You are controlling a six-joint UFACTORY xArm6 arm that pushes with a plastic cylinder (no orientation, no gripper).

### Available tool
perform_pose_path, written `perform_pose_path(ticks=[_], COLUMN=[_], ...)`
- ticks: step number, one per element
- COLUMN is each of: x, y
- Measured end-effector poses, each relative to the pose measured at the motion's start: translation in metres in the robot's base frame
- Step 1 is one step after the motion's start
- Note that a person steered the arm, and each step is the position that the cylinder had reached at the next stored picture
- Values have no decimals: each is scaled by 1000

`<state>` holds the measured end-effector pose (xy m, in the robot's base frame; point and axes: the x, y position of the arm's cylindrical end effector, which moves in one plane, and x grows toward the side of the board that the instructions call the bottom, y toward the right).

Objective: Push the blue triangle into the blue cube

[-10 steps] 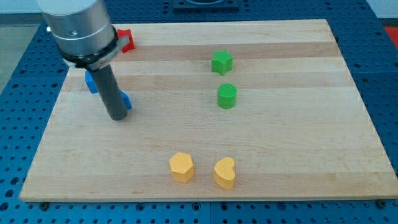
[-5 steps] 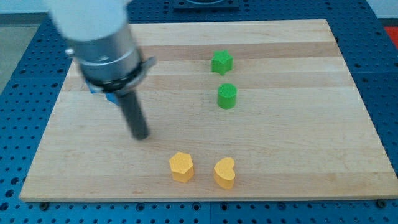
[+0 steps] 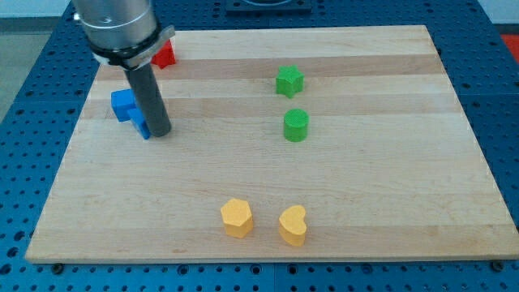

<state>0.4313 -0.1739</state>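
The blue cube (image 3: 122, 104) sits near the board's left edge, in the upper part of the view. The blue triangle (image 3: 140, 124) lies just below and right of it, touching it or nearly so, and the rod hides part of it. My tip (image 3: 160, 131) rests on the board against the blue triangle's right side.
A red block (image 3: 165, 54) lies at the view's top left, behind the arm. A green star-shaped block (image 3: 289, 81) and a green cylinder (image 3: 296, 125) stand right of centre. A yellow hexagon (image 3: 237, 217) and a yellow heart (image 3: 293, 225) lie near the view's bottom edge.
My tip swung right and down, then came back left and up to the blue triangle's right side. The blue triangle now lies further left, close against the blue cube.
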Motion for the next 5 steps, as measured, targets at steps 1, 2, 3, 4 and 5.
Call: perform_pose_path(ticks=[1,2,3,4,5], x=[-5,-7,-11,-14,-14], y=[-9,-15,-15,-15,8])
